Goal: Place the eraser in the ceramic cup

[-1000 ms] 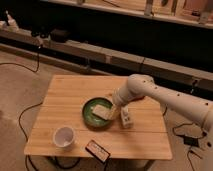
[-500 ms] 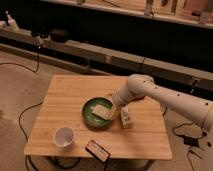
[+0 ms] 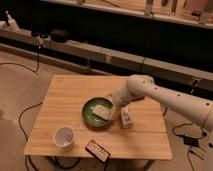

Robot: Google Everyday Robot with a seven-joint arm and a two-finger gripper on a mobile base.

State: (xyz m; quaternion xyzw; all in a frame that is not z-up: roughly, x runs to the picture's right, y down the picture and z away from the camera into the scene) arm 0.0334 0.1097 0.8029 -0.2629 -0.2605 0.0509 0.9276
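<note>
From my end: hand (image 3: pixel 118 106) sits at green plate (image 3: pixel 90 117) right rim, can't tell its grip. Eraser (image 3: pixel 97 150) on surface (image 3: pixel 70 90) in front of plate, ceramic cup (image 3: pixel 64 136) front-left of plate.

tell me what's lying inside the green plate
A pale flat slab lies in the green plate. The gripper sits over the plate's right rim, so anything under it there cannot be seen.

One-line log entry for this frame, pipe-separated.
pincer: by green plate right rim, beside white box | eraser: on table front edge, right of ceramic cup, not held | task: pick not yet done
</note>
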